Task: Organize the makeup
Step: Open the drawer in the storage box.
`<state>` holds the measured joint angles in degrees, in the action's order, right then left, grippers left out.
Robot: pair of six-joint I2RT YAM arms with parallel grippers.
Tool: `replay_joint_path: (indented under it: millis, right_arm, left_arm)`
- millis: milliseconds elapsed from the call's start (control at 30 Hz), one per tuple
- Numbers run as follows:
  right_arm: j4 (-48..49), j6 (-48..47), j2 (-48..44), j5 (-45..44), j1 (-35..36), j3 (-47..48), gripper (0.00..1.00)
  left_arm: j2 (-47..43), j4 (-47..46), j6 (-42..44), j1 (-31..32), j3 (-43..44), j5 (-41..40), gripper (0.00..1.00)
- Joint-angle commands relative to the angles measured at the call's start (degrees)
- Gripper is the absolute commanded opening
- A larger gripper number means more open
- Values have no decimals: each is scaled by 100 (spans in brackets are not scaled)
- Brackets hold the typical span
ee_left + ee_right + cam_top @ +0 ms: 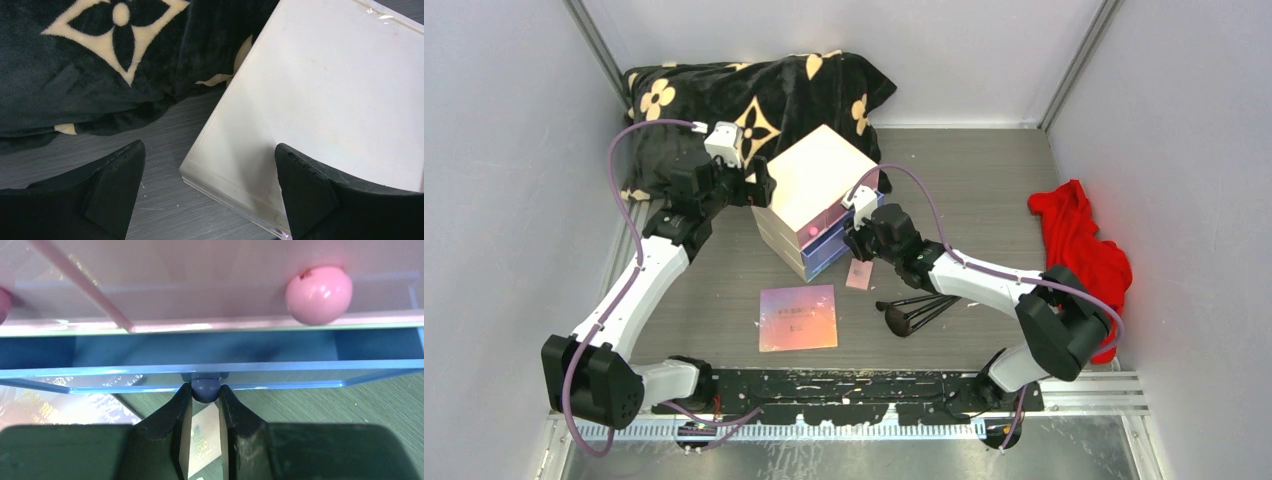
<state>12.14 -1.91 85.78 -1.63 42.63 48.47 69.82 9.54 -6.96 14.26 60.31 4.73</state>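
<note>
Box [816, 185] sits mid-frame on the table [984, 180], cream top, drawers facing lower right. Right pincer [856, 234] is clamped tight on the blue knob [205, 389] of the blue drawer [300, 347]. The drawer is out a little, and only blue floor & walls show inside. Above it is the pink drawer [200, 290] w/ a round pink knob [318, 294], sitting further back.

The makeup in view is all outside the box. The palette [797, 318] lies flat at lower centre, just below the box. The small pink compact [859, 273] lies right under the right pincer, between box & brushes. The black-handled brushes [897, 320] lie crossed just right of the palette.

Left pincer [759, 186] is at the box's upper-left edge, fingers [115, 190] wide apart. One finger is over the table, the other over a corner of the box top; can't tell if it touches.

A black blanket [754, 90] w/ cream flowers is bunched at upper left, behind the box & against the back wall. A red cloth [1079, 245] is at right, well apart from the box, near the right arm's elbow. The table is grey wood-grain, w/ pale walls on three sides.
</note>
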Motion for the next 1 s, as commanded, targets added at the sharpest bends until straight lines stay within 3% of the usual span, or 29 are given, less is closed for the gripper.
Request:
replay_joint_path:
  millis: [0,967]
  right_arm:
    - [21,-72,-436,-118,-1,-107,3]
    - [-341,411,-2150,-495,-1,-1802,2]
  left_arm:
    - [18,348,266,-4,-90,-213,100]
    - [140,347,292,-5,-64,-212,100]
